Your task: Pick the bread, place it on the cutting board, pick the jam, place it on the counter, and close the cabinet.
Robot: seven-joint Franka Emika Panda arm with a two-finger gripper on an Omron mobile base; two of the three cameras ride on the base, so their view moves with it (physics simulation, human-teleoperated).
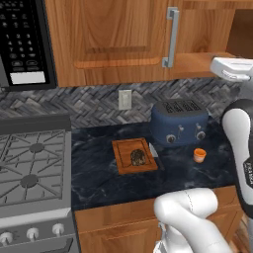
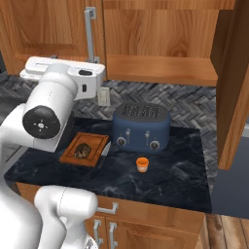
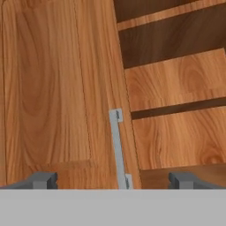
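The dark brown bread (image 1: 138, 157) (image 2: 82, 150) lies on the reddish cutting board (image 1: 123, 163) (image 2: 97, 141), left of the toaster. The small orange jam (image 1: 199, 155) (image 2: 142, 164) stands on the dark counter (image 1: 118, 185) (image 2: 180, 180) in front of the toaster. The wooden cabinet (image 1: 108, 34) has its left door shut, while its right door (image 2: 236, 82) swings out open and bares the shelf (image 3: 176, 84). My gripper (image 3: 114, 181) is raised in front of the cabinet, open and holding nothing. It faces the shut door's silver handle (image 3: 118, 148).
A blue toaster (image 1: 179, 121) (image 2: 141, 127) stands at the back of the counter. A gas stove (image 1: 29, 168) lies to the left with a black microwave (image 1: 24, 42) above it. A small grey blade (image 1: 153, 149) rests beside the board.
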